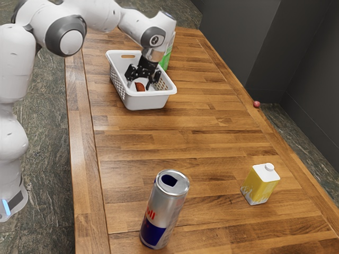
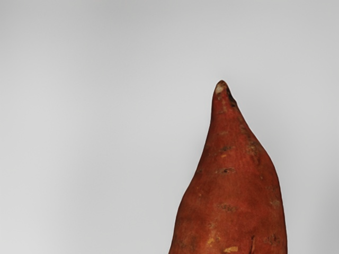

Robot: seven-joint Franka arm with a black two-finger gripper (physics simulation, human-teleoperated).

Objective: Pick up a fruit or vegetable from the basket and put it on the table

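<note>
The black gripper (image 1: 140, 84) reaches down into the white basket (image 1: 147, 101), its two fingers spread apart and open. Low between them in the exterior view shows a reddish-brown sweet potato (image 1: 140, 87), lying inside the basket. In the wrist view the sweet potato (image 2: 230, 190) appears large, its pointed end standing out against the basket's pale inside (image 2: 95, 127). Its other end runs out of that view under the hand.
A green bottle or carton (image 1: 166, 57) stands right behind the basket. Toward the exterior view's bottom are a silver and blue can (image 1: 165, 209) and a yellow carton (image 1: 259, 184). A small red round thing (image 1: 257, 104) sits at the table's far edge.
</note>
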